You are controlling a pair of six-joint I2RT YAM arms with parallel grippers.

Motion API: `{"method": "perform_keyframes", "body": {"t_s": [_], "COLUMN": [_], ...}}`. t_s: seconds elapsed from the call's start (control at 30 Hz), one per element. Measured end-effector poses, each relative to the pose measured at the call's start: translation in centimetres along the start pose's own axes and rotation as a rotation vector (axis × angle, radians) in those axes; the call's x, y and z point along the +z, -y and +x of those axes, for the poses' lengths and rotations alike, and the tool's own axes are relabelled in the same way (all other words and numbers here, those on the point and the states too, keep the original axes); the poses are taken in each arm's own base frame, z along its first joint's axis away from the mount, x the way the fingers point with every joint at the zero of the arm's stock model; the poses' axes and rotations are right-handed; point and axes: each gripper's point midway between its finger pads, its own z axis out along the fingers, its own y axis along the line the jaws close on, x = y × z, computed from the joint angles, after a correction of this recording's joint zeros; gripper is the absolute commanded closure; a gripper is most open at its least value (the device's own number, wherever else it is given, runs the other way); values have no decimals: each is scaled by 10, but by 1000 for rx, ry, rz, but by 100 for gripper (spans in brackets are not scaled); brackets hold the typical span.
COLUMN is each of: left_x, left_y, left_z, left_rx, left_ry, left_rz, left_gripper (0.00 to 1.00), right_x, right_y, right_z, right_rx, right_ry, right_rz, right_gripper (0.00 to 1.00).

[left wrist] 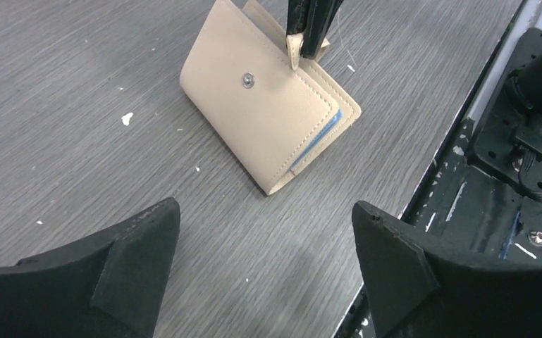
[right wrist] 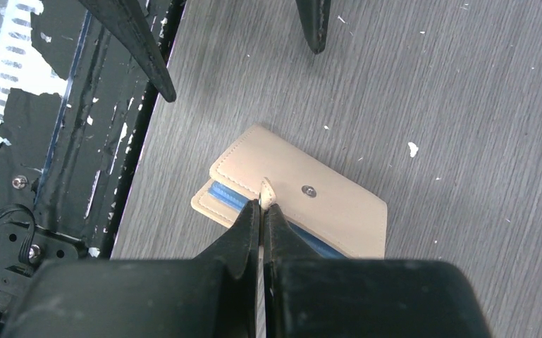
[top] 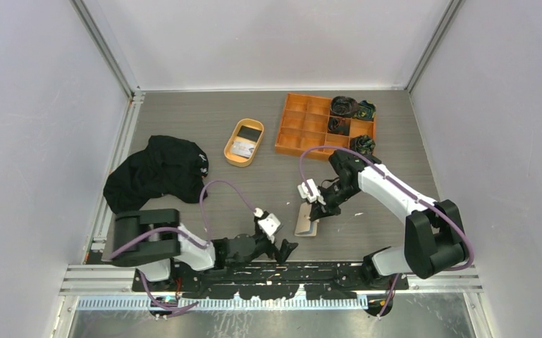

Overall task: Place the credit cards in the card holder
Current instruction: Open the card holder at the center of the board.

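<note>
The card holder (top: 306,220) is on the table (top: 204,120), near its front edge, between the two arms. It is folded, with the snap stud on the outer face looking up. It seems tilted, raised on the side of the tab, but I cannot tell how much of it touches the table.

The right hand (right wrist: 262,208) is closed tightly on the snap tab (right wrist: 266,190) of the card holder, with both fingers pressed together around the thin strap. In the left wrist view this hand comes down from the top of the picture onto the tab.

A blue card (left wrist: 317,137) sits inside the card holder; only its thin edge shows between the beige layers.

The left hand (left wrist: 264,208) is spread wide and holds nothing. It is low, close to the front edge of the table, and points at the card holder, apart from it.

Farther back on the table is an oval orange tray (top: 229,144). In it lie a dark card (top: 249,133) and a light card (top: 242,148), side by side. To the right of the tray stands an orange compartment box (top: 303,123) with some dark rolled things in its right compartments. A black cloth (top: 156,172) lies crumpled at the left side.
</note>
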Motion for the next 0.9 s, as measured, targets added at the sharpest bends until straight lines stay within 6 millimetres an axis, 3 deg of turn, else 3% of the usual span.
{"method": "perform_keyframes", "body": {"t_s": [0.1,0.2,0.3,0.4,0.57,0.73,0.9], "left_x": [1,8,-1,-15,-30,-18,6], "left_y": [1,9,10,1,-4,1,8], "left_z": [-11,-46,-68,-53,-3,10,13], "left_rx": [-8,-14,-26,18,260,443,517], "left_ry": [-82,-110,-82,-92,-160,-146,-92], "left_rz": [-45,-76,-72,-63,-10,30,27], "left_gripper": [5,5,8,8,8,8,8], "right_x": [-2,-6,-8,-8,-8,-8,-8], "right_y": [1,3,4,5,5,5,5], "right_z": [0,2,3,3,3,3,1], "right_rx": [5,18,26,28,17,10,6], "right_ry": [4,12,16,18,19,23,30], "right_rz": [6,21,30,32,31,30,29], "right_gripper": [96,96,95,95,95,95,95]}}
